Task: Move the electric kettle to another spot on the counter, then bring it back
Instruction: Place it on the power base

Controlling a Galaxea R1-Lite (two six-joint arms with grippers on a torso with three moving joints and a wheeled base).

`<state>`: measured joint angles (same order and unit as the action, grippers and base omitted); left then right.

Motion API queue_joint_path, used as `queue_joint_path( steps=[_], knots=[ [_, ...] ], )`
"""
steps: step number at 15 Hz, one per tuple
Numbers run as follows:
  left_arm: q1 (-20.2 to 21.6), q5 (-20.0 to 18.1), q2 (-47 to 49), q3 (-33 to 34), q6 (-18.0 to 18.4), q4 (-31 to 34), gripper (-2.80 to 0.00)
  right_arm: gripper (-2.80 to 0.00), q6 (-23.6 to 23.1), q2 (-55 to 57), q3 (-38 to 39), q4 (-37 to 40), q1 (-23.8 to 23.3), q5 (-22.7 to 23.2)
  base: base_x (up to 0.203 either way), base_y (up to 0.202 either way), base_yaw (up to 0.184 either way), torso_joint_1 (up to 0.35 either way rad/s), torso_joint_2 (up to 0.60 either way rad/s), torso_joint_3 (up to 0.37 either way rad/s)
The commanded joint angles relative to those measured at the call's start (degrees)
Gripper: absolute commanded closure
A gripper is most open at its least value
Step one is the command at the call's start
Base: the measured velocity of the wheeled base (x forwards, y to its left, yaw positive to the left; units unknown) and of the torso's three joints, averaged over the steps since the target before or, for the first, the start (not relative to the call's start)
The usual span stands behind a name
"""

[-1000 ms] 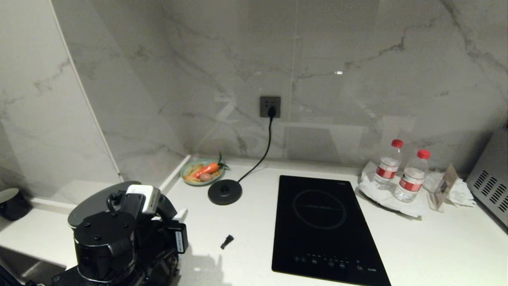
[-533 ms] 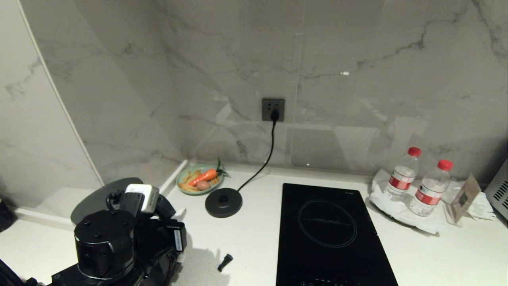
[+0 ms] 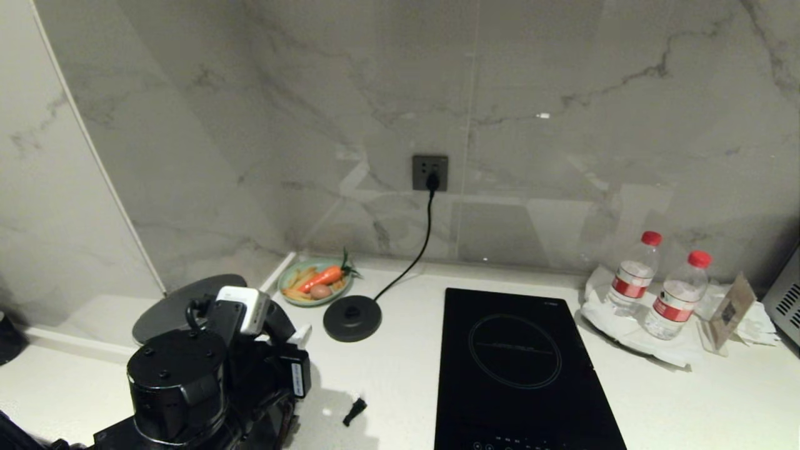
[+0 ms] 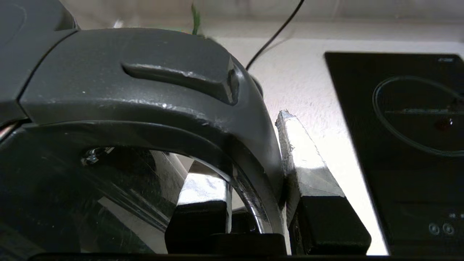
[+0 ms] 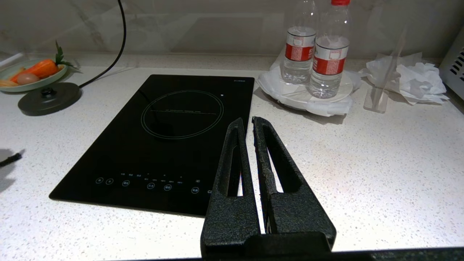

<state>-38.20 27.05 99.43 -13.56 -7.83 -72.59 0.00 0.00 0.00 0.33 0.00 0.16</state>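
The left gripper [image 4: 253, 174] grips the kettle [image 4: 137, 90] by its handle, in the air over the near left of the counter [image 3: 387, 369] (right gripper [image 5: 247, 127] clenched, empty).

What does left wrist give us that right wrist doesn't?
Left wrist only: the left gripper shut on the electric kettle, one finger inside the loop handle and one outside it.

Right wrist only: the right gripper shut and empty above the counter, two water bottles, the crumpled paper, the plate of vegetables and the round kettle base.

Both: the black cooktop and the base's power cord.
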Motion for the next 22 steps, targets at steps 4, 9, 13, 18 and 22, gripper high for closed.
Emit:
queue_joint_path(
  steps=[4, 9, 13, 18, 22],
  knots=[
    [-1.3, 0.1, 1.6, -7.2, 3.1, 0.1, 0.00, 0.00, 0.0, 0.1, 0.0, 0.0, 0.0, 0.0, 0.000, 0.000, 0.000, 0.000, 0.00, 0.000],
    [-2.6, 0.2, 7.5, -15.2, 6.9, 0.1, 0.00, 0.00, 0.0, 0.1, 0.0, 0.0, 0.0, 0.0, 0.000, 0.000, 0.000, 0.000, 0.00, 0.000],
    [-2.5, 0.6, 12.9, -24.4, 9.9, 0.1, 0.00, 0.00, 0.0, 0.1, 0.0, 0.0, 0.0, 0.0, 0.000, 0.000, 0.000, 0.000, 0.00, 0.000],
    [-2.9, 0.8, 21.3, -37.2, 14.6, 0.1, 0.00, 0.00, 0.0, 0.1, 0.0, 0.0, 0.0, 0.0, 0.000, 0.000, 0.000, 0.000, 0.00, 0.000],
    [-2.9, 1.0, 28.5, -47.1, 17.6, 0.1, 0.00, 0.00, 0.0, 0.1, 0.0, 0.0, 0.0, 0.0, 0.000, 0.000, 0.000, 0.000, 0.00, 0.000]
  ],
)
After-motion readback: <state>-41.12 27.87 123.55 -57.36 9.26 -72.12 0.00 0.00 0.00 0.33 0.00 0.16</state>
